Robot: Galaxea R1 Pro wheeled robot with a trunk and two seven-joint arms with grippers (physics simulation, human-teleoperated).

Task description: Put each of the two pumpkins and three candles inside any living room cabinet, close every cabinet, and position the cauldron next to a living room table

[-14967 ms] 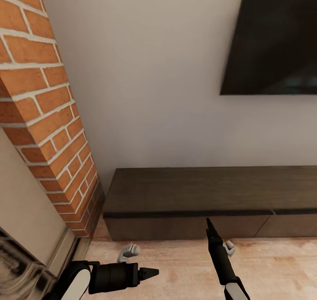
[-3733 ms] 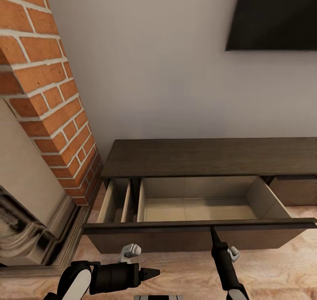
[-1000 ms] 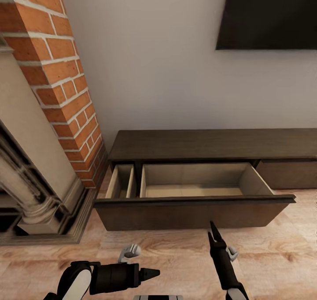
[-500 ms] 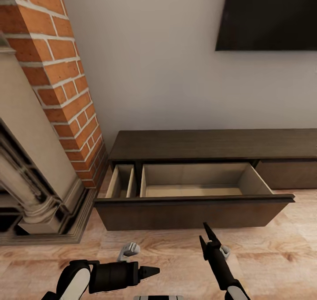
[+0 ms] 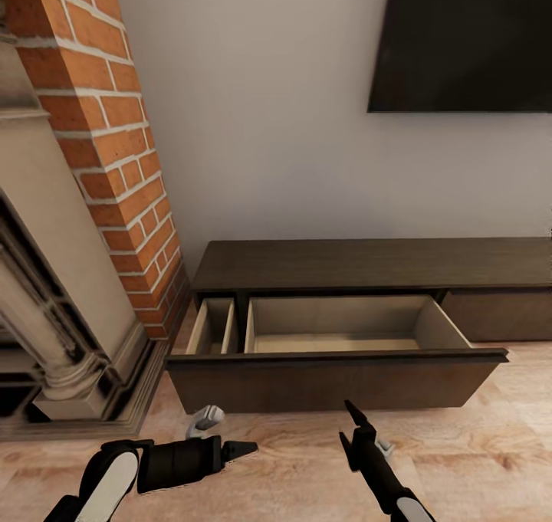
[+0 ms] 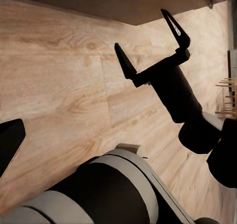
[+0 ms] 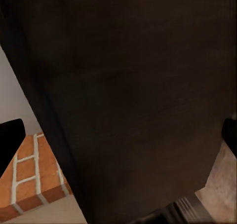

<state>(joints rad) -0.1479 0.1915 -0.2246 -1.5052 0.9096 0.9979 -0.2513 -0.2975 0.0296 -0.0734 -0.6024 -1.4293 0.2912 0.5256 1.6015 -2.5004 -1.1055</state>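
Below cabinet (image 5: 337,265) w/ drawer out, right end effector (image 5: 349,426) spread; left (image 5: 238,449) unclear.

Brick chimney (image 5: 115,146), grey wall (image 5: 268,123), wall-mounted TV (image 5: 468,39), wood floor (image 5: 291,461).

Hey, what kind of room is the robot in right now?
Most likely a living room: a wall-mounted dark TV screen above a long low cabinet with one drawer pulled open, beside a brick fireplace surround on wood flooring.

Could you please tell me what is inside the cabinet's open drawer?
The visible part of the drawer shows only pale wood; its dark front panel hides the near strip of its floor.
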